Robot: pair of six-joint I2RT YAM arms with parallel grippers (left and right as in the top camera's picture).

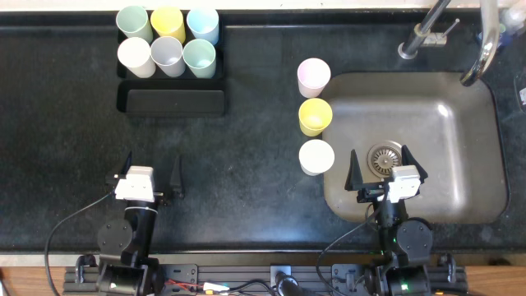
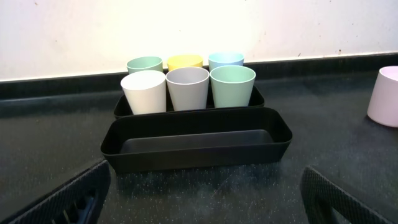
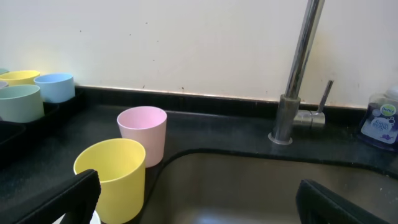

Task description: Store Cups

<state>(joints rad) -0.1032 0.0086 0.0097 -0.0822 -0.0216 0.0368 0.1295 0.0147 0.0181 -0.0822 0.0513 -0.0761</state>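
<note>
Top view: six cups [image 1: 168, 54] are stored in the rear tray [image 2: 119, 108]; the front tray [image 1: 171, 102] is empty. Pink cup [image 1: 313, 76], yellow cup [image 1: 315, 116] and white cup [image 1: 316, 156] are left on the counter [image 1: 246, 164] at the sink [image 1: 460, 148] edge. Left fingers [image 1: 177, 177] and right fingers [image 1: 352, 171] are spread open, nothing held; the white cup is near the right fingers, untouched.

Black surface [image 1: 66, 123], flecked all over with pale speckles. Plain black front tray [image 2: 196, 152], and the rear tray [image 2: 119, 107] is black too. Cups now: pale green cup [image 1: 133, 20], yellow cup [image 1: 168, 22], light blue cup [image 1: 203, 22], white cup [image 1: 136, 56], grey cup [image 1: 168, 54], mint cup [image 1: 199, 57]. There's a pink cup [image 1: 313, 76], a second yellow cup [image 1: 315, 116], a second white cup [image 1: 316, 156]. Dull steel-grey sink [image 1: 460, 107], silver tap [image 3: 298, 62], blue bottle [image 3: 379, 121], off-white wall [image 3: 186, 43].
</note>
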